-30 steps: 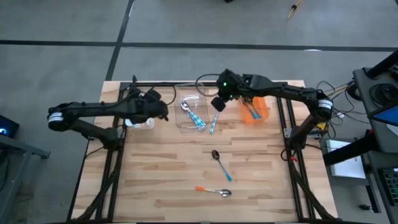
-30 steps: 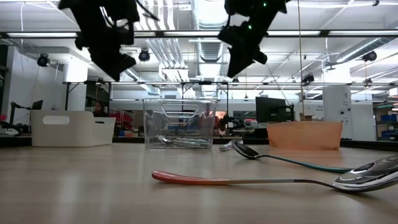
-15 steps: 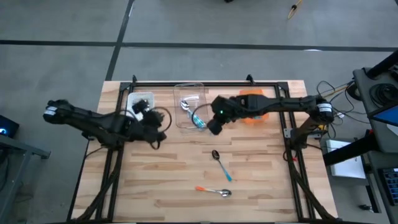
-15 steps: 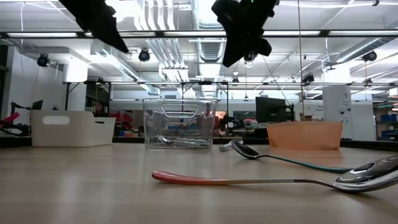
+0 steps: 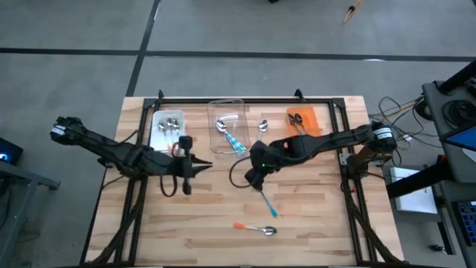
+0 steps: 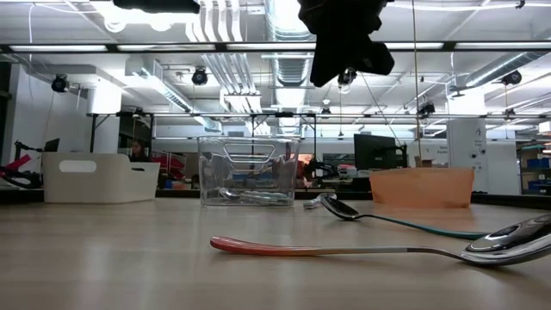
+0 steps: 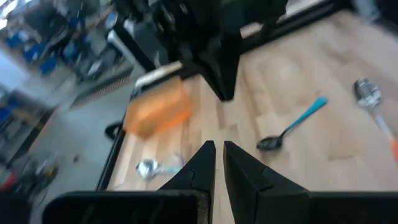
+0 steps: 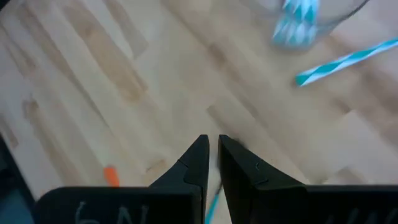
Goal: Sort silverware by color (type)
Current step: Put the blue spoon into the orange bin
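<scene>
Silverware lies partly loose on the wooden table [image 5: 312, 216] and partly in bins at its far edge. 2 spoons are loose near the middle: a dark-bowled spoon with a teal handle [image 5: 267, 202], whose bowl end is hidden under the right gripper [image 5: 252, 181] in the high view, its long axis slanting from that gripper toward the near right; and a silver spoon with an orange handle [image 5: 255, 228], lying across the table with the bowl to the right. In the low view its bowl is cut off at the frame edge. Another silver spoon [image 5: 261, 127] lies between the clear bin [image 5: 239, 104] and the orange bin [image 5: 315, 116]. Contents of the white bin [image 5: 155, 132] are silver spoons.

The right gripper hangs above the teal spoon, fingers together and empty. The left gripper [image 5: 202, 168] hovers left of centre, pointing right, fingers together, holding nothing.
</scene>
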